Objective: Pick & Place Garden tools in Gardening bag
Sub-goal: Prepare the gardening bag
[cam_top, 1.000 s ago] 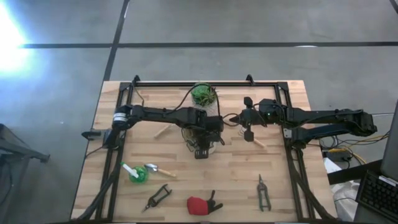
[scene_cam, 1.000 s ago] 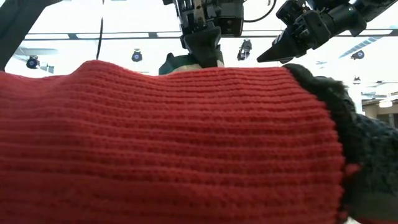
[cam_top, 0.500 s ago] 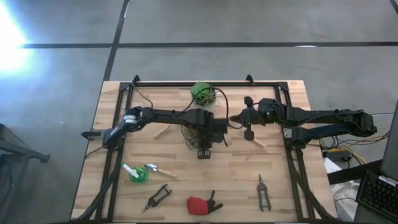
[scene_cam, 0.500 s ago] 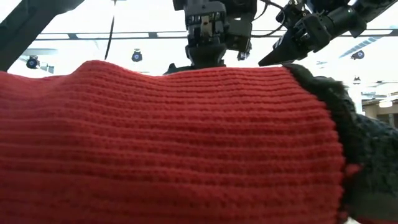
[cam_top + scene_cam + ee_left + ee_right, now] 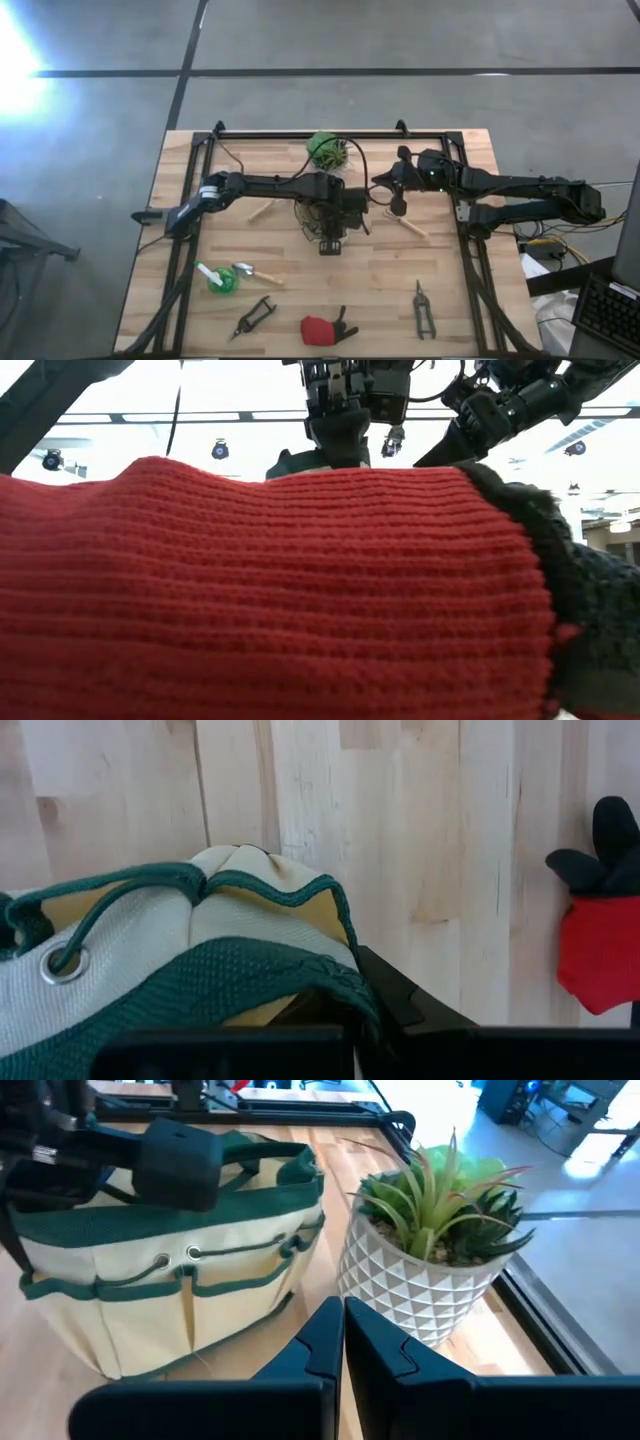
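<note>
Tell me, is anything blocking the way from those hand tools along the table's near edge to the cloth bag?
Nothing visible does. Bare wooden tabletop lies between the silver trowel, black pruners and the tan fabric bag with green trim. The left gripper is shut on that bag's rim, partly covering its opening.

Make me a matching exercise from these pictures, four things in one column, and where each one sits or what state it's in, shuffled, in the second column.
Column one:
1. gardening bag
2. plant pot
3. red-and-black item
4. right gripper

Column two:
A. lying near the table's front edge, between the two black pruners
B. white, with a green plant in it, beside the bag
C. shut, empty, hanging near the pot and bag
D. its green trim clamped in the shut left gripper

Pairs: 1-D, 2-B, 3-A, 4-C
</note>
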